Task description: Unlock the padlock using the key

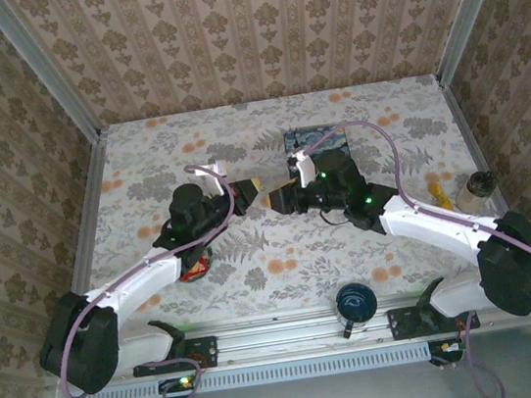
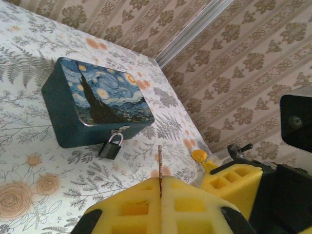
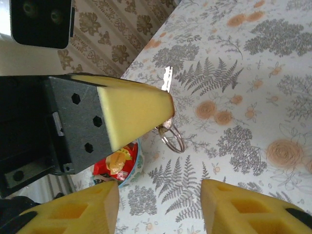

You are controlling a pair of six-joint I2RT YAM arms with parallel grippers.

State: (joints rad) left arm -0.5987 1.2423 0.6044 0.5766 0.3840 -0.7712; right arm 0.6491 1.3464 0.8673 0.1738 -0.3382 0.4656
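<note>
Padlock: hanging at the front clasp of the starry tin, left of centre in the left wrist frame, body lying on the desk. Pinching the key blade-up in the fully closed left pincer, apparently to present it. Holding the right pincer apart and empty at the bottom of its own frame, just below the key ring, probably readying a handover for a better-aimed grip.

The tin box backs the padlock; tabletop before it lies open.

Glossy painted tin; padlock (dull metal).
</note>
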